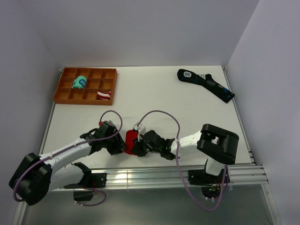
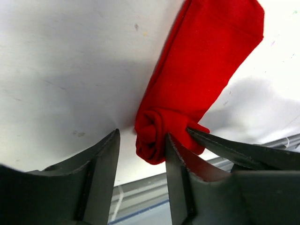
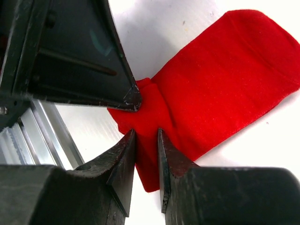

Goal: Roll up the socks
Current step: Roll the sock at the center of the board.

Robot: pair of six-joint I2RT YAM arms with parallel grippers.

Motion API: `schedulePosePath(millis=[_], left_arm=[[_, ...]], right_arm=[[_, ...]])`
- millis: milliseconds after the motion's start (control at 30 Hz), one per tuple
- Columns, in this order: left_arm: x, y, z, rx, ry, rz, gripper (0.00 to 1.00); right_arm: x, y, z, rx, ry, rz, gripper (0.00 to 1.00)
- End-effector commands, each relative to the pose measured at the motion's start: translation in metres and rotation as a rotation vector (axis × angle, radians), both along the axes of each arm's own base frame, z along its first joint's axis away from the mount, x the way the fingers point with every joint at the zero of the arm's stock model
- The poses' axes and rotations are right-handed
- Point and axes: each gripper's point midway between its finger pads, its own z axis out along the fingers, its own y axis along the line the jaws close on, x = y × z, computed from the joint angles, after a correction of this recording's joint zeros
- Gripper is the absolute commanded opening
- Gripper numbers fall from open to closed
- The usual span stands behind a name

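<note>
White tabletop (image 1: 154, 93). Near its front edge, the left end effector (image 2: 142, 134) stands open astride the rolled end of the red socks (image 2: 197, 70), likely to roll further; the right end effector (image 3: 146, 131) pinches the roll's edge, probably to stop unrolling.

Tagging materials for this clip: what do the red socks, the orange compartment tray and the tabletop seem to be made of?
The socks look like soft matte knit fabric that creases and rolls. The tray is probably plastic: uniform orange with thin rigid dividers. The table is a smooth white hard surface, perhaps laminate, with faint specks.
</note>
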Motion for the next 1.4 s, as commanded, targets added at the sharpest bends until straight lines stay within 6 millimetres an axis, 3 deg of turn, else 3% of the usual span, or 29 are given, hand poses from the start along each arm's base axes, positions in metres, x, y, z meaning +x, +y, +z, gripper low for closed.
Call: schedulePosePath(millis=[0, 367, 633, 767, 1033, 1167, 1367], left_arm=[[0.004, 0.008, 0.000, 0.023, -0.064, 0.010, 0.49], [0.027, 0.013, 0.031, -0.076, -0.346, 0.059, 0.54], [0.029, 0.018, 0.022, -0.094, -0.417, 0.103, 0.53], [0.028, 0.016, 0.018, -0.075, -0.436, 0.090, 0.53], [0.025, 0.002, 0.030, -0.161, -0.522, 0.052, 0.54], [0.024, 0.003, 0.023, -0.133, -0.523, 0.034, 0.54], [0.019, -0.001, 0.015, -0.166, -0.528, 0.020, 0.55]], right_arm=[[-0.012, -0.038, -0.053, -0.250, 0.133, 0.021, 0.18], [-0.010, -0.041, -0.047, -0.290, 0.279, 0.084, 0.18], [-0.013, -0.047, -0.038, -0.320, 0.454, 0.159, 0.20], [-0.002, -0.045, -0.033, -0.367, 0.491, 0.171, 0.22], [0.006, -0.044, -0.030, -0.414, 0.591, 0.182, 0.22], [0.006, -0.038, -0.019, -0.396, 0.637, 0.214, 0.23], [0.017, -0.042, -0.020, -0.456, 0.665, 0.201, 0.24]])
